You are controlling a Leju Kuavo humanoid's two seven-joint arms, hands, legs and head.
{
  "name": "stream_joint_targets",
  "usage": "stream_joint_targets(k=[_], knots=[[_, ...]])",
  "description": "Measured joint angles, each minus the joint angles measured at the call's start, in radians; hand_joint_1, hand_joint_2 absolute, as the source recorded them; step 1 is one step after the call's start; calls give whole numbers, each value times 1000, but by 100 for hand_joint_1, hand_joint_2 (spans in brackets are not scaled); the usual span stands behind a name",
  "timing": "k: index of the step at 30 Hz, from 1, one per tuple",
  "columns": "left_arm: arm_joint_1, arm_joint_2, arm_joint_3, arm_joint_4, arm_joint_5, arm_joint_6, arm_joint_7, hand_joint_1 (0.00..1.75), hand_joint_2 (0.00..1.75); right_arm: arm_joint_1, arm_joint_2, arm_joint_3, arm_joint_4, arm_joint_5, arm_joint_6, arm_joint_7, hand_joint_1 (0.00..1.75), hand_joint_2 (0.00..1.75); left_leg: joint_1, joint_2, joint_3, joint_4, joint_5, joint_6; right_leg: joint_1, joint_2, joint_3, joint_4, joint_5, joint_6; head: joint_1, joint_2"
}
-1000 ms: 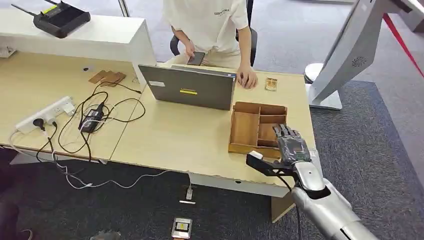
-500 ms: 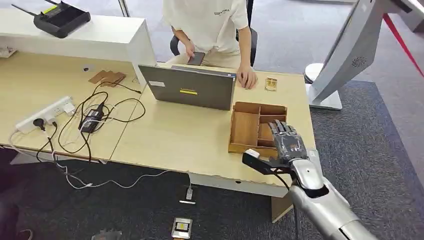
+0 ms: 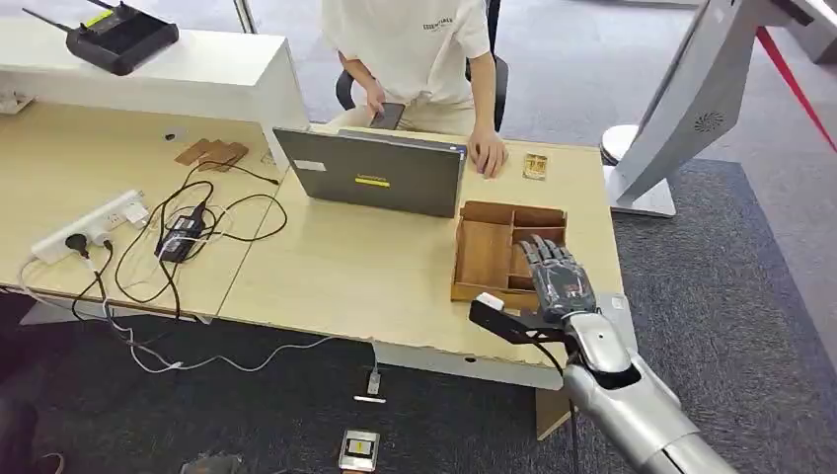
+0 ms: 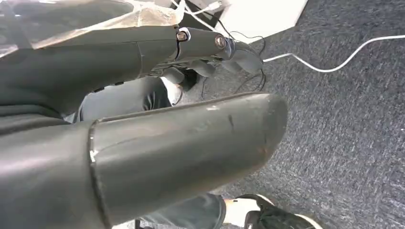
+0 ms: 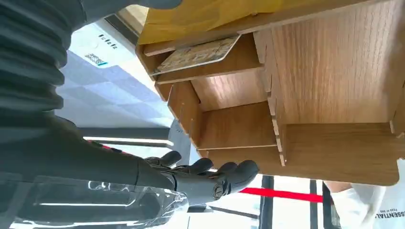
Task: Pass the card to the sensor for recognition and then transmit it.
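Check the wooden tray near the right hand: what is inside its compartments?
In the right wrist view, one card leans tilted in one compartment of the wooden tray; the others visible look bare. In the head view, the right hand covers part of the tray, so that part is unseen.

Shirt (image 3: 419,30): small chest print (too tiny to read).

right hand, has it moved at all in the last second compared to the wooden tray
Yes. The right hand has slid leftward and a little farther over the wooden tray, which has stayed put on the desk; its fingers now reach deeper over the tray's near right compartment.
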Motion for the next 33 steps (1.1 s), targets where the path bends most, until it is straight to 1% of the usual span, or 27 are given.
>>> stream_joint_targets(k=[15, 16, 17, 18, 19, 33], knots=[[8, 0, 2, 0, 3, 9, 6, 0, 0, -2, 14, 0, 38, -14, -2, -12, 0, 175, 0, 0, 0, 0, 0, 0, 0, 0, 0, 0, 0, 0, 0, 0], [9, 0, 2, 0, 3, 10, 6, 0, 0, -3, 15, 0, 40, -14, -2, -12, 31, 175, 0, 0, 0, 0, 0, 0, 0, 0, 0, 0, 0, 0, 0, 0], [10, 0, 2, 0, 3, 11, 6, 0, 0, -3, 16, 0, 42, -14, -1, -13, 96, 175, 0, 0, 0, 0, 0, 0, 0, 0, 0, 0, 0, 0, 0, 0], [11, 0, 2, 0, 3, 11, 6, 0, 0, -4, 17, 0, 43, -16, -1, -14, 168, 175, 0, 0, 0, 0, 0, 0, 0, 0, 0, 0, 0, 0, 0, 0], [12, 0, 2, 0, 5, 12, 6, 0, 0, -4, 18, 0, 44, -16, 0, -16, 175, 175, 0, 0, 0, 0, 0, 0, 0, 0, 0, 0, 0, 0, 0, 0], [15, 0, 2, 0, 6, 18, 6, 0, 0, -13, 19, 0, 61, -37, 10, -28, 175, 175, 0, 0, 0, 0, 0, 0, 0, 0, 0, 0, 0, 0, 0, 0]])
